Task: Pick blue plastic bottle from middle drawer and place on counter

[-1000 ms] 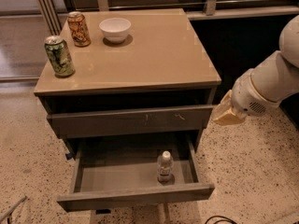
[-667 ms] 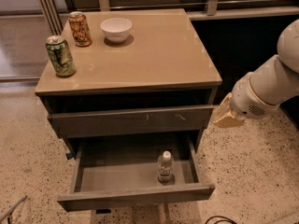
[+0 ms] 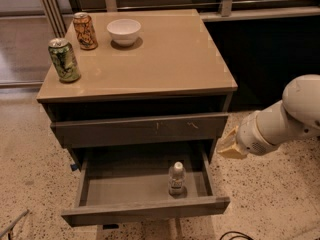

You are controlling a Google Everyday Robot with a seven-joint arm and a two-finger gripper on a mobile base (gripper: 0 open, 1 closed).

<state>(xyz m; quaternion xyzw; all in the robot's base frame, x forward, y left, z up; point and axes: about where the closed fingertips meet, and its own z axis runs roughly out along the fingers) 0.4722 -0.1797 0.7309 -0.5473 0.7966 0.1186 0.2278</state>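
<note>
The blue plastic bottle (image 3: 176, 178), clear with a white cap and label, stands upright at the front right of the pulled-out middle drawer (image 3: 145, 211). My gripper (image 3: 228, 144) hangs at the end of the white arm, just outside the cabinet's right side. It is above and to the right of the bottle, about level with the scratched drawer front, and holds nothing. The glossy tan counter (image 3: 170, 59) tops the cabinet.
On the counter stand a green can (image 3: 64, 60) at the front left, an orange can (image 3: 85, 31) behind it, and a white bowl (image 3: 124, 31) at the back. The scratched upper drawer front (image 3: 140, 129) overhangs the back of the open drawer. Speckled floor surrounds the cabinet.
My gripper has moved down and slightly left, closer to the cabinet's right side. The bottle, cans and bowl have not moved.
</note>
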